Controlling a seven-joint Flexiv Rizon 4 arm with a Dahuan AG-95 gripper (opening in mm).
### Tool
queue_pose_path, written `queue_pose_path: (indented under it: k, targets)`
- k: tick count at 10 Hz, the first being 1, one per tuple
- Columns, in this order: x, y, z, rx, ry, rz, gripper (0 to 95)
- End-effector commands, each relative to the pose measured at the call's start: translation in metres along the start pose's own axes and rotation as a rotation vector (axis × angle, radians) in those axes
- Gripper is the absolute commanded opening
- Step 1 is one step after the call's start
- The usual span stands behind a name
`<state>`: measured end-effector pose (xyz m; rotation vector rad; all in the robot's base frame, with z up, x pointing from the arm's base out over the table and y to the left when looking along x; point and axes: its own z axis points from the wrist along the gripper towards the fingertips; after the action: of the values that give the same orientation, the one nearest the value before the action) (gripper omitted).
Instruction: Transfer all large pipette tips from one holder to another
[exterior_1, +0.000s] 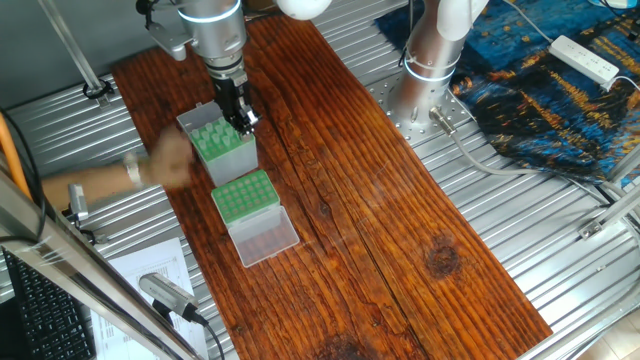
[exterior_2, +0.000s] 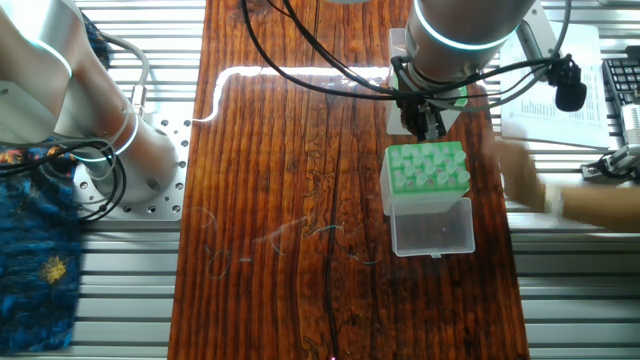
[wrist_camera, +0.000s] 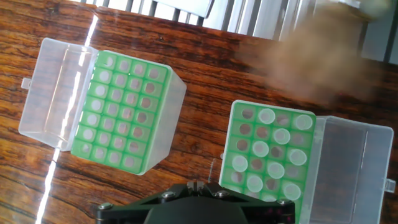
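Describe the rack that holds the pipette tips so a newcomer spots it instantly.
On the wooden tabletop stand two green-topped racks with clear lids open. The loaded rack is the one nearest the gripper; unlike the empty rack, white-topped tips fill many of its holes.

- dark reddish-brown wooden tabletop (exterior_1: 400, 220), streaky grain, darker knots
- two bright green perforated plastic racks (wrist_camera: 125, 111) (wrist_camera: 267, 152) in clear, colourless boxes
- translucent whitish conical pipette tips (wrist_camera: 260, 149), pale round tops
- black two-finger gripper (exterior_1: 240, 118), silver-grey arm
- dark blue cloth with yellow-orange swirls (exterior_1: 540, 80)
- white power strip (exterior_1: 585, 58)
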<state>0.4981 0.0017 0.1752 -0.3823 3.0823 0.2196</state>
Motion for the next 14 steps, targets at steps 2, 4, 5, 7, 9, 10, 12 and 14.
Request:
queue_pose_path:
  k: [2,4,5,7,9,10,12,14]
  targets:
    - [0.0,-0.0003,0.0005,0.007,0.002,0.022,0.0]
    - [0.0,-0.0003,0.0005,0.008,0.001,0.02,0.0]
    - [0.0,-0.0003,0.0005,0.009,0.002,0.024,0.0]
    - [0.0,-0.0003,0.0005,0.009,0.001,0.025,0.0]
    - [0.0,-0.0003,0.0005,0.01,0.001,0.028,0.0]
    - [0.0,-0.0003,0.0005,0.009,0.0,0.034,0.0]
    - [0.0,-0.0002,0.0004,0.009,-0.001,0.028,0.0]
    - [0.0001,-0.0001,0.0002,0.009,0.0,0.027,0.0]
